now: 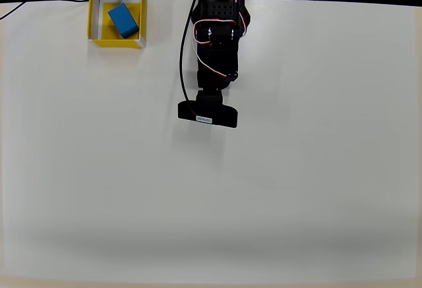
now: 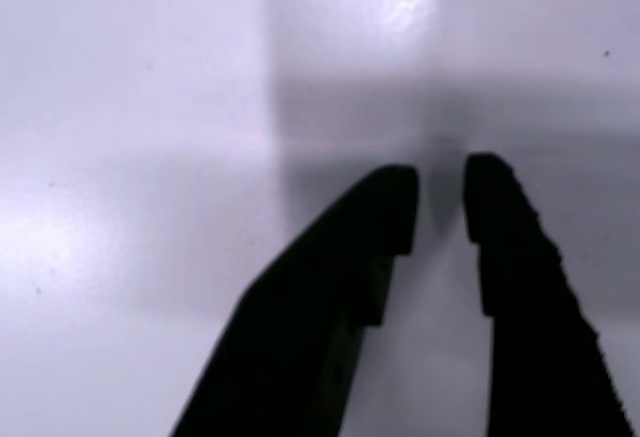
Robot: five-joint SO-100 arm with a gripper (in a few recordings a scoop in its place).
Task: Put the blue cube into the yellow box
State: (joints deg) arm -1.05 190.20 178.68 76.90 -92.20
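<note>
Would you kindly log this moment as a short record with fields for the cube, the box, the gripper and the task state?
blue cube: lying inside the yellow box, tilted against its walls
yellow box: top left of the white table in the overhead view
gripper: empty, fingers slightly apart above bare table
task state: cube already in the box

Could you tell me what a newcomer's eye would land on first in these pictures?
Probably the yellow box at the table's top left in the overhead view, with the blue cube lying inside it. Next, the black arm reaching in from the top centre. In the wrist view, the gripper is empty, fingers slightly apart.
</note>
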